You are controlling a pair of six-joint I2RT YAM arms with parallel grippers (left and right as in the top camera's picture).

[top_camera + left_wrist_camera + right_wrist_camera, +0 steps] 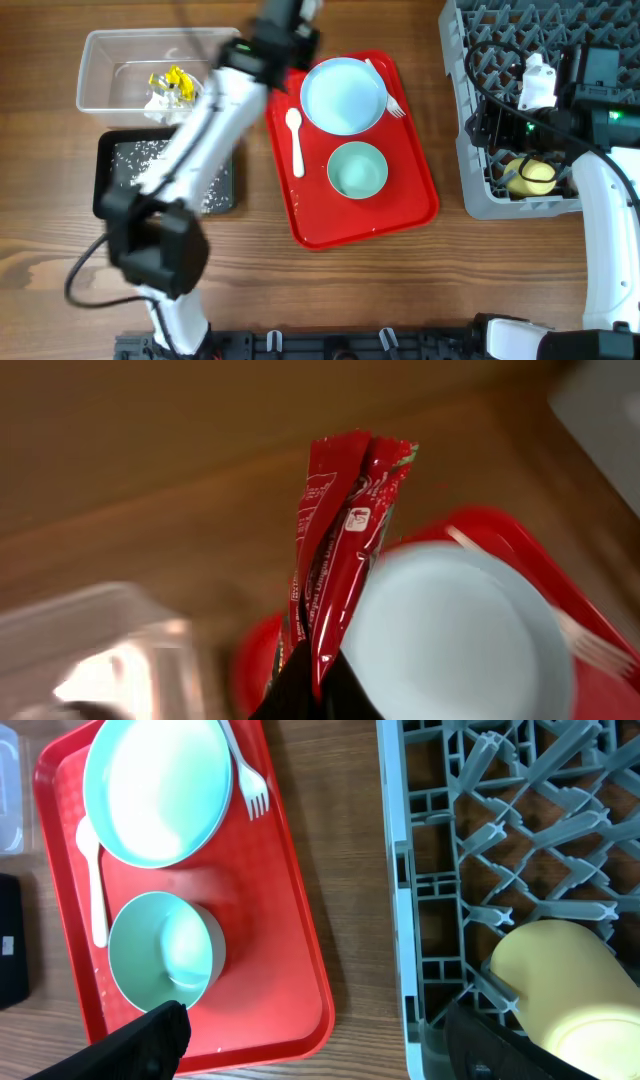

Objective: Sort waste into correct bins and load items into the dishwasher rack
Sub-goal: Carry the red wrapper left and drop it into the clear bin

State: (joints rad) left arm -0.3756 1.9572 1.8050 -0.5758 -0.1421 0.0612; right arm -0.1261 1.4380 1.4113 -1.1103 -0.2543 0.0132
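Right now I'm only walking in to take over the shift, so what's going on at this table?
The left arm's fingers are shut on the small red wrapper, held up beside the red tray, near the clear tub. The right arm's fingers hang open at the dishwasher rack, where the yellow cup already lies. The plate, bowl, spoon and fork sit on the tray.

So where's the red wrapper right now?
Left wrist view: the red wrapper is pinched in the left gripper, held between the plate and the clear bin.
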